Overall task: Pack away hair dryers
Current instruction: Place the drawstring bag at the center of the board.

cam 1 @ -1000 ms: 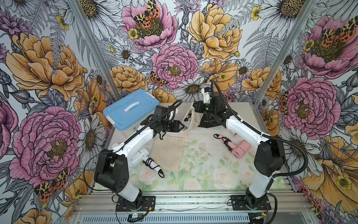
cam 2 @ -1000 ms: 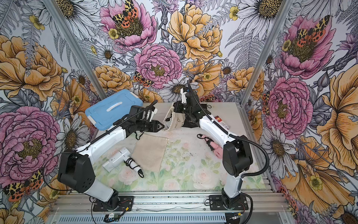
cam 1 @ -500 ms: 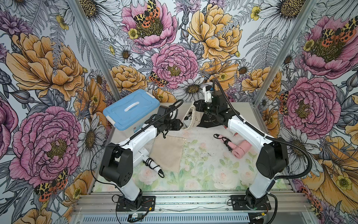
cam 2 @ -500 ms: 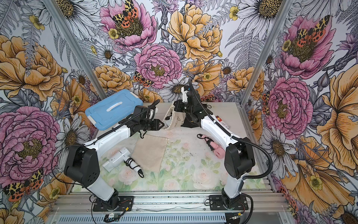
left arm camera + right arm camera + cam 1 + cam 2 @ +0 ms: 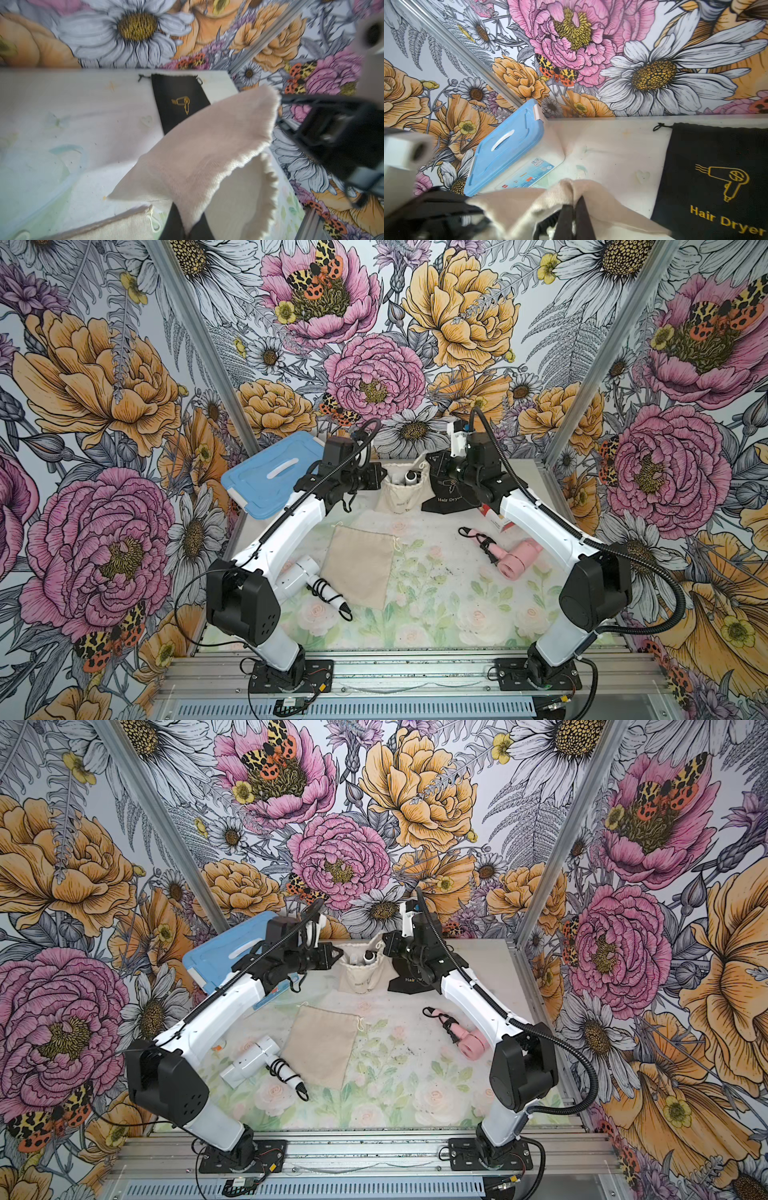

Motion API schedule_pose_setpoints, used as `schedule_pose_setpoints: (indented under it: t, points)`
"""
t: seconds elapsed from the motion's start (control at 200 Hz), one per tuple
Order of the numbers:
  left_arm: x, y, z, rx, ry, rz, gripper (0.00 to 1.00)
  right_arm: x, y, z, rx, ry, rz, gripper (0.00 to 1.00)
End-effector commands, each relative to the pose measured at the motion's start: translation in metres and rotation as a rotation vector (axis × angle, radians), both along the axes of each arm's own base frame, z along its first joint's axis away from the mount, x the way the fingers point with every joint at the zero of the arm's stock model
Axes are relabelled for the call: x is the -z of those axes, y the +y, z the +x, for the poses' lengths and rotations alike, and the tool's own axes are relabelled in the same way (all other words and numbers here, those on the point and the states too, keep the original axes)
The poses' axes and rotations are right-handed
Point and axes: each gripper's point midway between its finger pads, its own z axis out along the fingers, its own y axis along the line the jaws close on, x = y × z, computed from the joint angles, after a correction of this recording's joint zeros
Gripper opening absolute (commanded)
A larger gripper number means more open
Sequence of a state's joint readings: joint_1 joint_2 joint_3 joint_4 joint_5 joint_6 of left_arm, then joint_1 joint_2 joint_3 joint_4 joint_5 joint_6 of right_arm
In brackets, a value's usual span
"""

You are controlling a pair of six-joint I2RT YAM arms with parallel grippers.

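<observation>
A beige pouch (image 5: 398,499) stands upright at the back centre with a white hair dryer (image 5: 411,477) showing in its mouth. My left gripper (image 5: 380,483) is shut on the pouch's left rim (image 5: 197,155), and my right gripper (image 5: 430,464) is shut on the right rim (image 5: 566,191); the mouth hangs open between them. In both top views a second white hair dryer (image 5: 299,574) (image 5: 249,1060), with black cord round its handle, lies at the front left. The pink hair dryer (image 5: 515,562) (image 5: 469,1042) lies at the right, under my right arm.
A flat beige pouch (image 5: 359,568) lies beside the front white dryer. A black pouch (image 5: 446,497) printed "Hair Dryer" (image 5: 716,176) lies just right of the held one. A box with a blue lid (image 5: 270,477) sits at the back left. A small red and white card (image 5: 496,522) lies by my right arm.
My left gripper has shut on the beige pouch's rim and moved slightly toward the back. The right gripper kept its hold and rose a little; the pouch now stands more upright.
</observation>
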State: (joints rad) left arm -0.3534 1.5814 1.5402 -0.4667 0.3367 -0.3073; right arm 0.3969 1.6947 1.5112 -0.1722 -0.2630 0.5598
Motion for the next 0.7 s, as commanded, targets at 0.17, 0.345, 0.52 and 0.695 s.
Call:
schedule_pose_setpoints:
  t: [0.17, 0.345, 0.52, 0.695]
  points:
    - [-0.002, 0.03, 0.027, -0.041, 0.0, -0.018, 0.0, -0.002, 0.008, 0.021, -0.026, -0.055, -0.006, 0.0]
    - [0.021, 0.038, 0.05, -0.06, 0.035, 0.006, 0.0, 0.012, 0.019, 0.041, -0.056, -0.08, -0.047, 0.0]
    - [0.043, 0.03, 0.067, -0.044, 0.071, 0.011, 0.0, 0.029, 0.014, 0.055, -0.038, -0.139, -0.075, 0.0]
    - [0.052, 0.023, 0.064, -0.032, 0.085, 0.024, 0.0, 0.039, 0.015, 0.045, -0.078, -0.214, -0.081, 0.0]
